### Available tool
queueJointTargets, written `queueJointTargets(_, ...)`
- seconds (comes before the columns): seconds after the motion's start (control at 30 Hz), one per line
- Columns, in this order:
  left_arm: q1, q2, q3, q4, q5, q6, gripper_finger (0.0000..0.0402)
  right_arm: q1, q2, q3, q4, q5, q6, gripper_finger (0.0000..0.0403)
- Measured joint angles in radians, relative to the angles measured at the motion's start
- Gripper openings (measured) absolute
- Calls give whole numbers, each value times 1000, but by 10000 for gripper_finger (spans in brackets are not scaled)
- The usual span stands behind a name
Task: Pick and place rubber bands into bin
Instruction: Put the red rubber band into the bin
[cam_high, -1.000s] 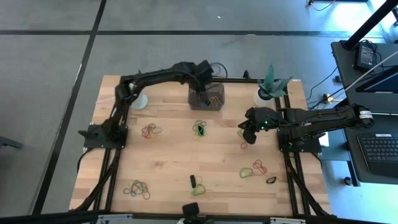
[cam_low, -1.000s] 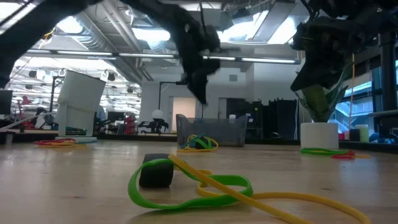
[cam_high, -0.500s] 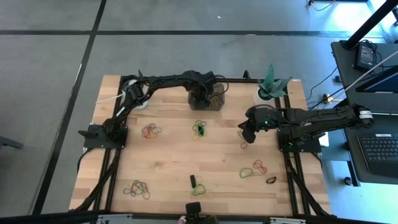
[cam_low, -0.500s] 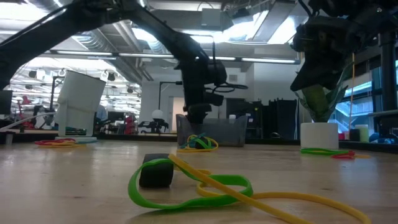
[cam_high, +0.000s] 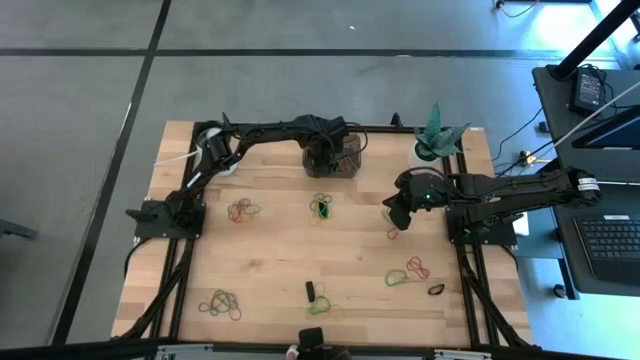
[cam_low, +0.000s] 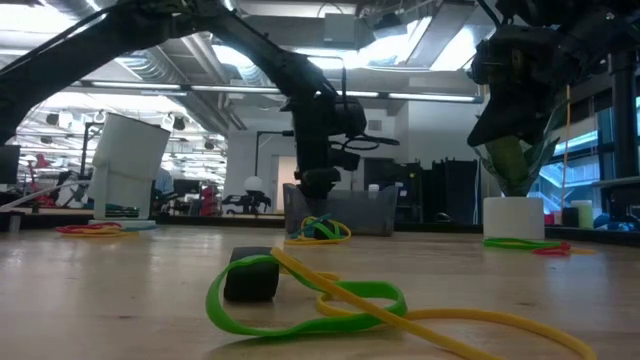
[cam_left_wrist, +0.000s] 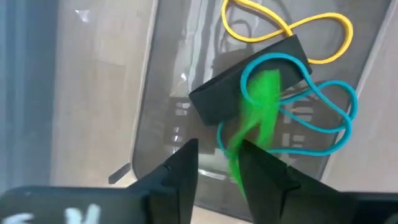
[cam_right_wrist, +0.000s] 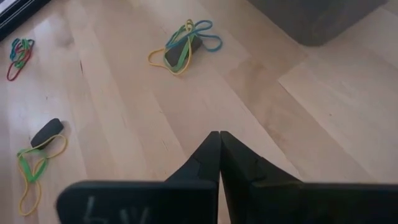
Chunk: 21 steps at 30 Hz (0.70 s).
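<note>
As its jaws are parting above the bin (cam_high: 337, 158), the left gripper (cam_left_wrist: 217, 163) is dropping a green band (cam_left_wrist: 258, 106); the right gripper (cam_right_wrist: 219, 155), jaws shut, is waiting.

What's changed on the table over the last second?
The left gripper came down over the bin and its fingers parted, letting go of a green rubber band, blurred as it falls inside. The right gripper stayed shut beside the plant pot; the loose bands did not move.
</note>
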<state>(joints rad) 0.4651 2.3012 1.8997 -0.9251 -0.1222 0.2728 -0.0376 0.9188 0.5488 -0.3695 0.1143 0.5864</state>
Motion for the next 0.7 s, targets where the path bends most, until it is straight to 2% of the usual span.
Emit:
queueJointTargets(0.13, -23, -22, 33, -42, -38, -6, 123, 0, 0, 0, 0, 0, -23, 12)
queueJointTargets(0.23, -38, -44, 71, -75, -70, -72, 121, 0, 0, 0, 0, 0, -46, 12)
queueJointTargets(0.5, -53, -163, 116, -169, -14, -228, 102, 0, 0, 0, 1, -2, -130, 12)
queueJointTargets(0.7, -72, -271, 116, -268, -11, -424, 87, 0, 0, 0, 4, -2, -229, 12)
